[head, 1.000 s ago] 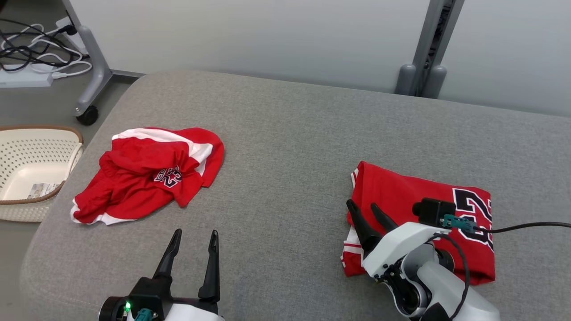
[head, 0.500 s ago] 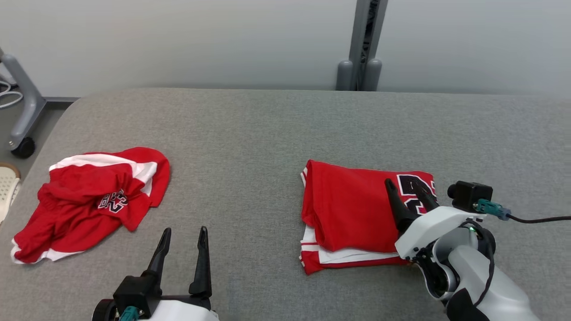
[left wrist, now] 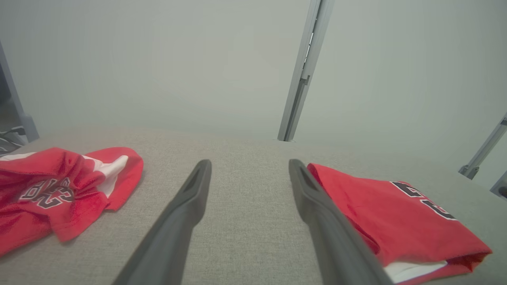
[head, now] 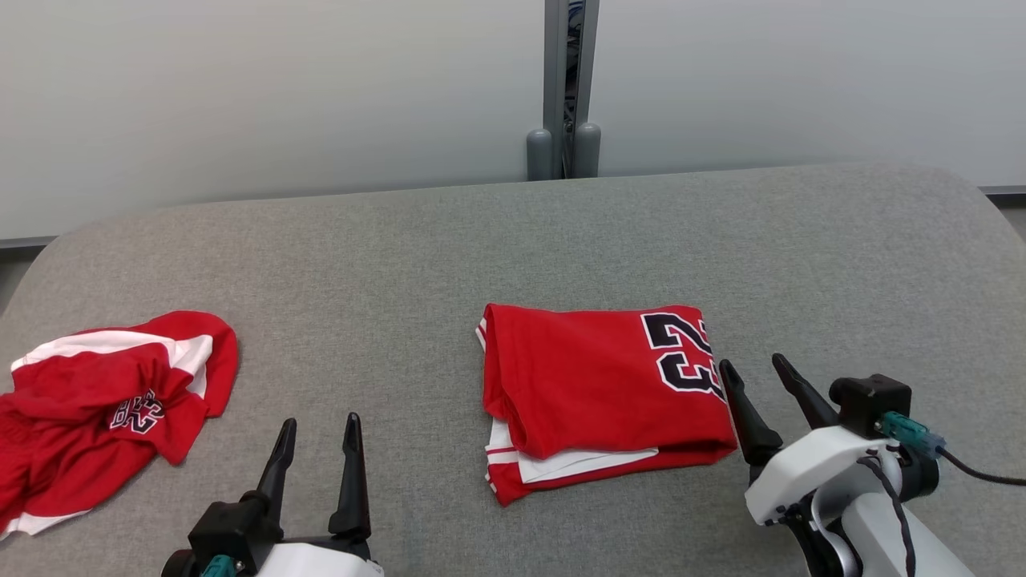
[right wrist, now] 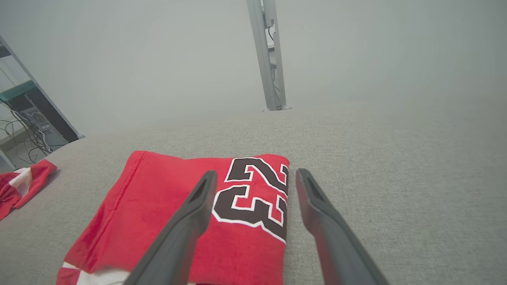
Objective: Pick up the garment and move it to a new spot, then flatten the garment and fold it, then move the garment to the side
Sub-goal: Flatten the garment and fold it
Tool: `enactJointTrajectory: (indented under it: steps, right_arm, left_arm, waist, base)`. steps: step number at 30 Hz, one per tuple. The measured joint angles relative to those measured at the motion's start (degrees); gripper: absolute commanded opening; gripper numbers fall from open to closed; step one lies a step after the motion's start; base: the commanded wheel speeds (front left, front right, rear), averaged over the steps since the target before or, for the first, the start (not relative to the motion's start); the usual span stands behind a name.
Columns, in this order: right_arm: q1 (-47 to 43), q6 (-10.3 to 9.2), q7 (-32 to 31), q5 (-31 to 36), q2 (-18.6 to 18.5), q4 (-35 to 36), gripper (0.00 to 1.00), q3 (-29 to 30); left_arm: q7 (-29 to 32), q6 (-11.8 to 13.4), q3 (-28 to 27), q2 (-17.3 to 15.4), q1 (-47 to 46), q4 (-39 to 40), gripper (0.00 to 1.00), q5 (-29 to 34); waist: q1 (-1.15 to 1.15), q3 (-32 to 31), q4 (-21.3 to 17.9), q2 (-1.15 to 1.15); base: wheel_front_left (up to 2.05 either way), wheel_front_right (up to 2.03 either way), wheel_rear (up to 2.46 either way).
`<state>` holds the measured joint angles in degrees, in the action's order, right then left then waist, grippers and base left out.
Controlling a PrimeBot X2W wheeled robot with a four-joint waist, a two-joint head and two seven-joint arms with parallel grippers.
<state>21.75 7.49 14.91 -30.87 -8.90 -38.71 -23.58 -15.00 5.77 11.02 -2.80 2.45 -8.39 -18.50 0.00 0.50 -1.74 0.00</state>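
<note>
Wide pad [head: 417,256] of grey woven cloth, coarse in grain, rounded at the corners. On it, right of centre, a folded garment [head: 593,385]: smooth red knit, pressed into a rough rectangle, with a black "23" edged in white at its right end. White and red trim peeking from between the layers along the near edge. Well apart at the far left, a crumpled garment [head: 104,401] (same red, same white bands, a black number half lost in the creases), heaped and wrinkled. Behind, a plain pale wall [head: 240,96] and a grey metal post [head: 563,80] with rounded stubs at its base.

Low at the near left, the left gripper [head: 319,420]: dark tapering fingers pointing away over bare pad between the garments, spread apart, holding nothing. At the near right, the right gripper [head: 751,362] on its white wrist, tilted up and leftward, fingers parted and empty. In the right wrist view, one finger across the plain red left of the "23", the other over bare pad. Cannot tell whether touching the cloth. Thin black cable [head: 978,477] trailing off to the right.

Two garments, two grippers, four fingers, one post.
</note>
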Motion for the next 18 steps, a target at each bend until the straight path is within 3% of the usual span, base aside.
enactJointTrajectory:
  steps: [9, 15, 18]
  right_arm:
    - [-8.5, 0.0, 0.0, 8.0, -1.5, 12.0, 1.0, 5.7]
    - [-15.0, 0.0, 0.1, 13.3, -0.4, 21.1, 1.0, 9.7]
    - [-20.0, 0.0, 0.1, 16.8, 0.7, 26.8, 1.0, 12.3]
  left_arm:
    - [0.0, -0.2, -0.3, 0.0, 1.2, -0.3, 1.0, -1.2]
    - [0.0, -0.2, -0.9, 0.0, 2.4, 0.3, 1.0, -0.6]
    - [0.0, 0.2, -0.8, 0.0, 4.1, 2.5, 1.0, 3.2]
  waist:
    - [0.0, -1.3, -0.7, 0.0]
    - [0.0, -2.2, -0.6, 0.0]
    - [0.0, -3.3, -0.3, 0.0]
  base:
    - [0.0, 0.0, 0.0]
    - [0.0, 0.0, 0.0]
    - [0.0, 0.0, 0.0]
